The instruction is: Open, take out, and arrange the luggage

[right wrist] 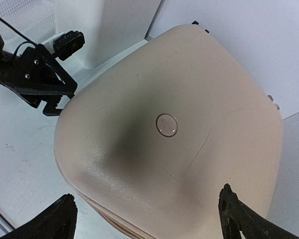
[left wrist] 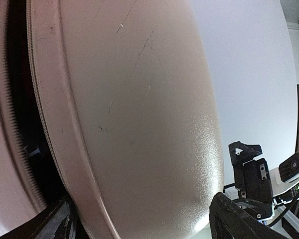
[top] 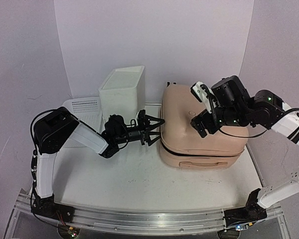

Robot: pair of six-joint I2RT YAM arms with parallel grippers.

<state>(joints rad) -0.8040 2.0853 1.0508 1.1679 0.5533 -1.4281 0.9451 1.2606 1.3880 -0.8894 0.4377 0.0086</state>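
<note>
From overhead, the luggage (top: 202, 127) lies flat on the table (top: 129, 184), right of centre, with its domed shell facing up. The left gripper (top: 152, 128) reaches in level from the left. Its fingers are spread wide and it holds nothing, tips right at the case's left side by the seam. Whether they touch it, I can't tell. The right gripper (top: 202, 109) hangs over the top of the shell, also spread wide and empty. At the far left, a white drawer box (top: 122, 92) stands just beside the case, with a white mesh basket (top: 82, 112) further left.

Over to the left wrist camera, the peach shell fills the frame. The zipper seam (left wrist: 40, 124) runs down the left side, and a dark gap shows beside it. Both dark fingertips (left wrist: 234, 219) sit far apart at the bottom corners.

On the right wrist camera we're looking straight down on the lid, with a small round badge (right wrist: 166, 124) near the middle. The fingertips (right wrist: 239, 216) are set wide at the bottom edge, clear of the shell, and the left arm's gripper shows at the case's left corner.
</note>
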